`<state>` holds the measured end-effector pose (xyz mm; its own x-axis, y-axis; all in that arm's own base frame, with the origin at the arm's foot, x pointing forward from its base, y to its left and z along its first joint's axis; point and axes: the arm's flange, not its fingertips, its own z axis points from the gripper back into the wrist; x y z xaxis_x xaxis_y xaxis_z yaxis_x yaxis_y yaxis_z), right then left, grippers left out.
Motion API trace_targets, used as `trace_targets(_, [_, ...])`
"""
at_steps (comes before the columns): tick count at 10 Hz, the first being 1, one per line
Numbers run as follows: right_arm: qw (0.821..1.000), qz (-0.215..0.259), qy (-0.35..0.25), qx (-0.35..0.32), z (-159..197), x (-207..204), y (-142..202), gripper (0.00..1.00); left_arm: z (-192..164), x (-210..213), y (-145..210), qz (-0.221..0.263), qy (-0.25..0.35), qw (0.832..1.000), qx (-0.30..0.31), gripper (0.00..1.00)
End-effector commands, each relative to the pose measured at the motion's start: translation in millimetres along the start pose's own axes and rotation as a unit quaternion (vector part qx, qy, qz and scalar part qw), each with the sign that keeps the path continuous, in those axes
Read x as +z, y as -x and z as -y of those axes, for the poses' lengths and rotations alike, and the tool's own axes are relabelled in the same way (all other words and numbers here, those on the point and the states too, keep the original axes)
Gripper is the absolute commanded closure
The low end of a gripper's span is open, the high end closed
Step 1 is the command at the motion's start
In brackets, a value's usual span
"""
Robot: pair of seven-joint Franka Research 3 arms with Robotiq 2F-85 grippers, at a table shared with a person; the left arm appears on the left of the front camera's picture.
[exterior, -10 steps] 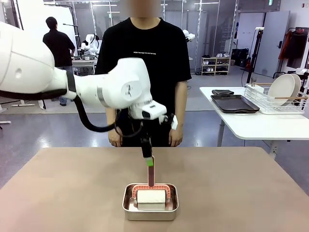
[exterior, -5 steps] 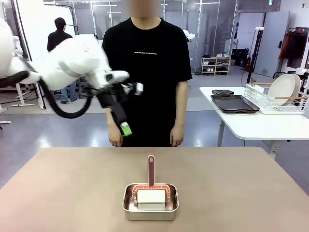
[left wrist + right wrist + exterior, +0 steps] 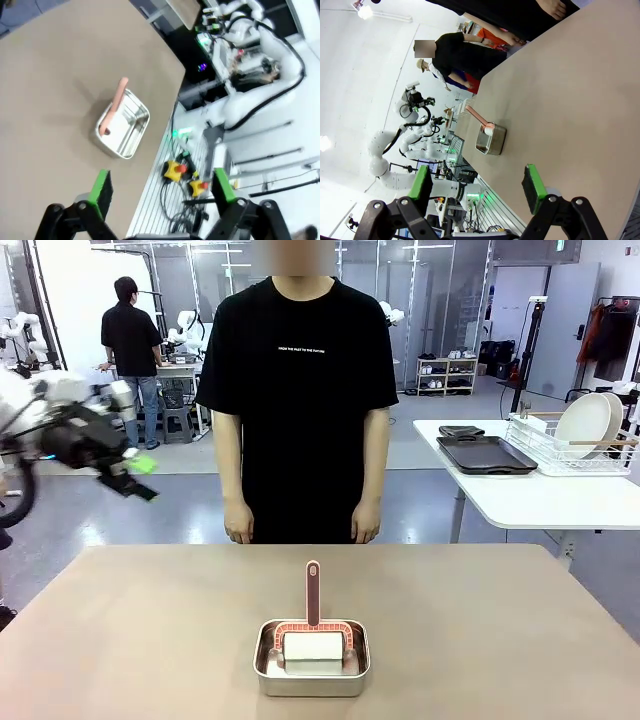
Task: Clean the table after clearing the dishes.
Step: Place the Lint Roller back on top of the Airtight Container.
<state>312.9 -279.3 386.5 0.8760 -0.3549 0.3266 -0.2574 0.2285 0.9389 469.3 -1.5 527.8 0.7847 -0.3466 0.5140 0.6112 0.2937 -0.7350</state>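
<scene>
While the left tool (image 3: 140,478) hangs open and empty at nine o'clock off the tabletop (image 3: 500,640), the brush (image 3: 313,592) stands upright in the pan (image 3: 311,672) at six o'clock.

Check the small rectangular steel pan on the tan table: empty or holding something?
Holding something: the steel pan contains a white block-shaped scrubber with a pink handle sticking upward.
</scene>
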Motion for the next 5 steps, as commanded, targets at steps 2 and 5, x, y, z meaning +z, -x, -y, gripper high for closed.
trace_targets(2, [1.0, 0.003, -0.004, 0.002, -4.0, -1.2, 3.1, 0.07, -16.5, 41.4, 104.3, 0.153, -0.03, 0.986, 0.065, 0.0])
trace_targets(5, [1.0, 0.003, -0.004, 0.002, -4.0, -1.2, 3.1, 0.07, -44.9, 69.2, 192.4, 0.254, -0.033, 0.956, 0.145, 0.0])
